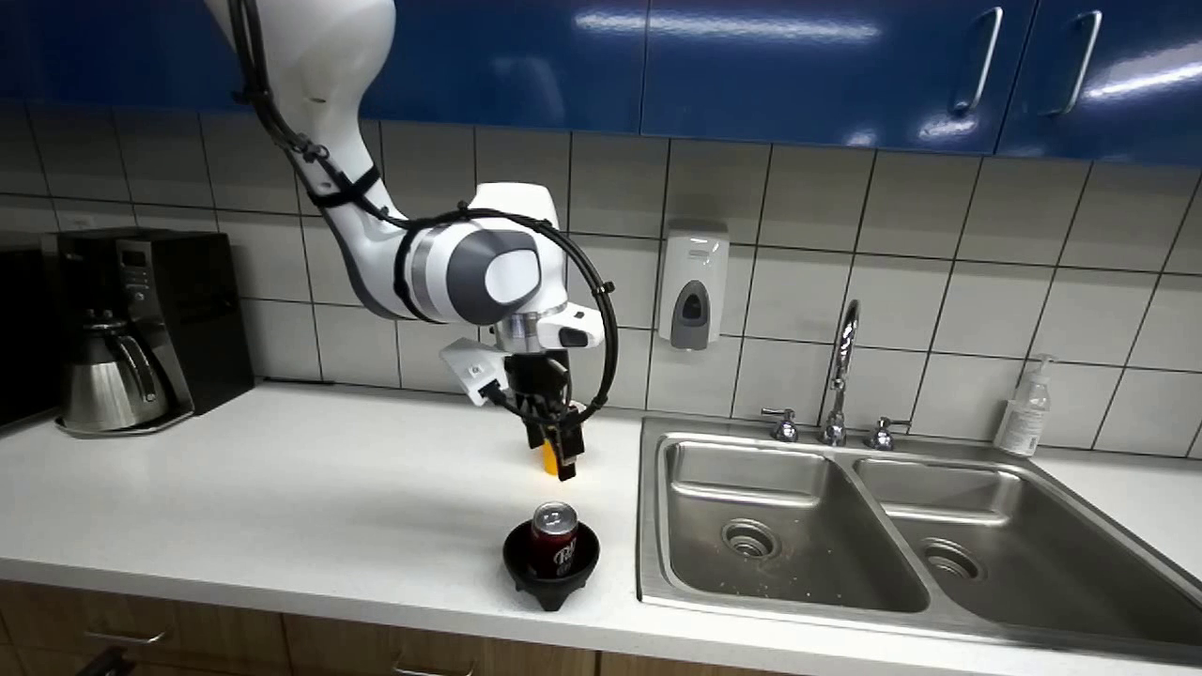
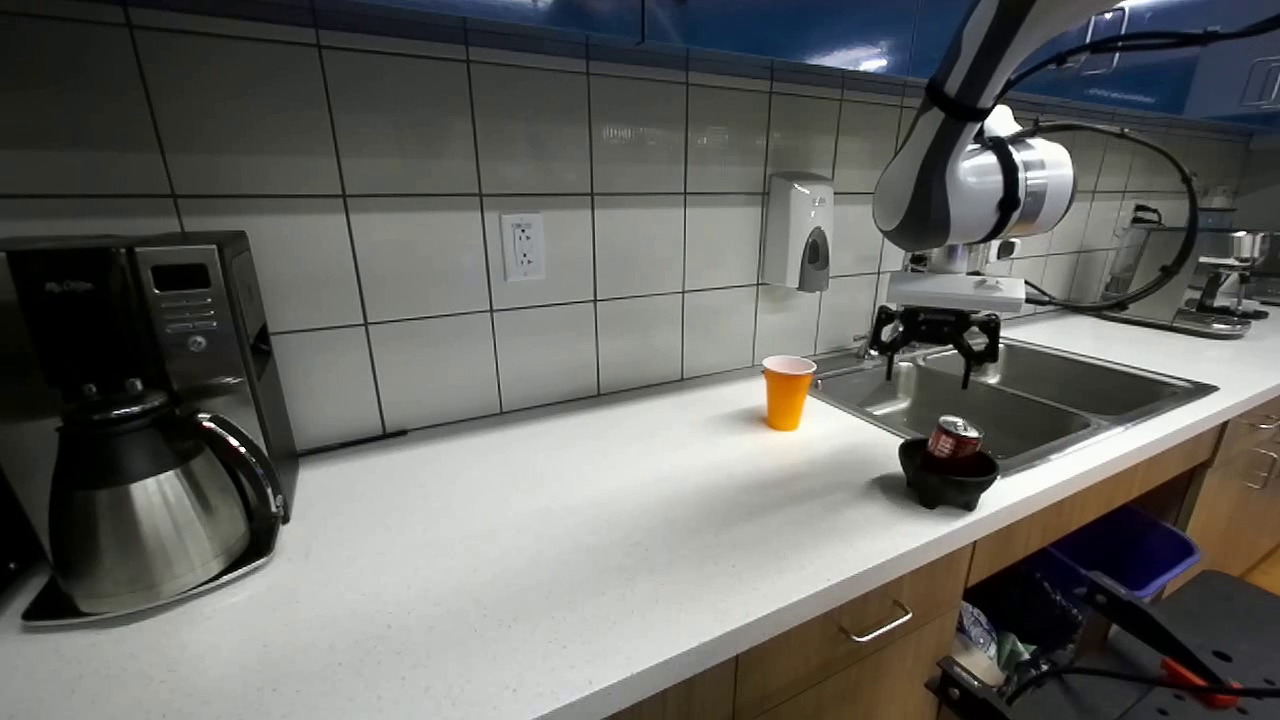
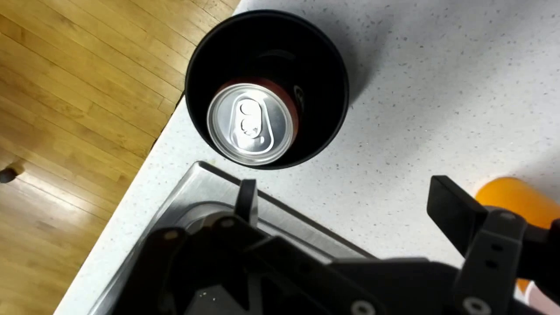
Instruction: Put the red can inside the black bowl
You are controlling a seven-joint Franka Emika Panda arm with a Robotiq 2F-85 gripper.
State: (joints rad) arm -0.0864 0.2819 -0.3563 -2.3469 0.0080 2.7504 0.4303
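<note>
Where the red soda can [image 2: 953, 440] sits: inside the black footed bowl [image 2: 945, 487], rising above its rim
Robotiq gripper [image 2: 928, 378]: jaws spread wide, holding nothing
Orange cup [image 2: 787, 397]: upright on countertop [image 2: 560, 540]

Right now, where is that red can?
In an exterior view, the red can sits inside the black bowl near the lower middle, on the counter just left of the steel sink.

I see blue cabinets [image 1: 789, 84] across an exterior view's top, tiled wall [image 1: 803, 291] below, plank floor [image 3: 87, 109] at wrist-view left.
</note>
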